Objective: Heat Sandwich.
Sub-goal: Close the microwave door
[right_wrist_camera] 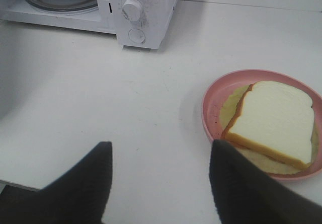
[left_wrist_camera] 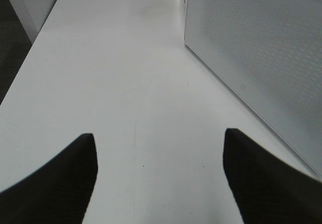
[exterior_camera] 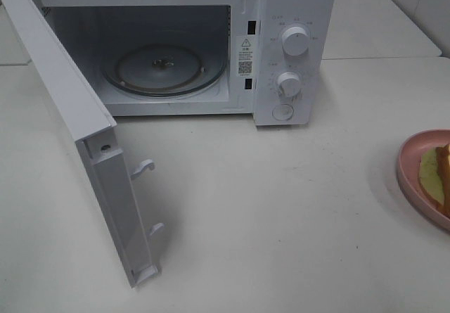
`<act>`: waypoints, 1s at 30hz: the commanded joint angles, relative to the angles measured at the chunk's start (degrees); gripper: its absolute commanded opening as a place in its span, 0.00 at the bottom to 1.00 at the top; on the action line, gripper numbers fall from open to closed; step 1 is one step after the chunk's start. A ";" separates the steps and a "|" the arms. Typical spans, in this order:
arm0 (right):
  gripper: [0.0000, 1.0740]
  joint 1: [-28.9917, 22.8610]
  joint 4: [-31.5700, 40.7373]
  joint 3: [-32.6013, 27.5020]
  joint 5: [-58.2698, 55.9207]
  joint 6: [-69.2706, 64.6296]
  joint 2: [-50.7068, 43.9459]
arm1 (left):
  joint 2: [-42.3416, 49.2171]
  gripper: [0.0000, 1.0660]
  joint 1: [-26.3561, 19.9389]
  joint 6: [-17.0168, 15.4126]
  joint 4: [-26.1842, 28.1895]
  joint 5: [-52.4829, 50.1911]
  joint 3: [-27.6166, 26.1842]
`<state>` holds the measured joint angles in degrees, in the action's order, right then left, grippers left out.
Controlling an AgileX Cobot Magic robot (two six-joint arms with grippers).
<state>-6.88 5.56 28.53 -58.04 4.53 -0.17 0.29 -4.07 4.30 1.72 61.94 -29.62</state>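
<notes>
White table [exterior_camera: 281, 214] all round — I see the microwave [exterior_camera: 292, 46] with its door [exterior_camera: 77, 130] swung open, and the sandwich [right_wrist_camera: 274, 121] on its pink plate [right_wrist_camera: 211, 108] off to the right. My left gripper [left_wrist_camera: 158, 178] and right gripper [right_wrist_camera: 161, 183] both stand wide, holding nothing.

White counter [exterior_camera: 281, 214] carries white microwave [exterior_camera: 211, 46], door open, at back; pink plate [exterior_camera: 415, 179] at right edge.
</notes>
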 commanded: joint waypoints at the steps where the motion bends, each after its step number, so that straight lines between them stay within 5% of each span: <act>1: 0.54 0.00 -0.11 -0.11 0.92 0.40 -1.66 | 0.40 0.63 -0.17 -0.52 0.34 -0.74 0.06; 30: 0.54 0.00 -0.11 -0.11 0.92 0.29 -1.66 | 0.40 0.63 -0.17 -0.52 0.23 -0.74 0.06</act>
<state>-6.88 5.56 28.53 -58.04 4.53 -0.17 0.29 -4.07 4.18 1.66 61.94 -29.62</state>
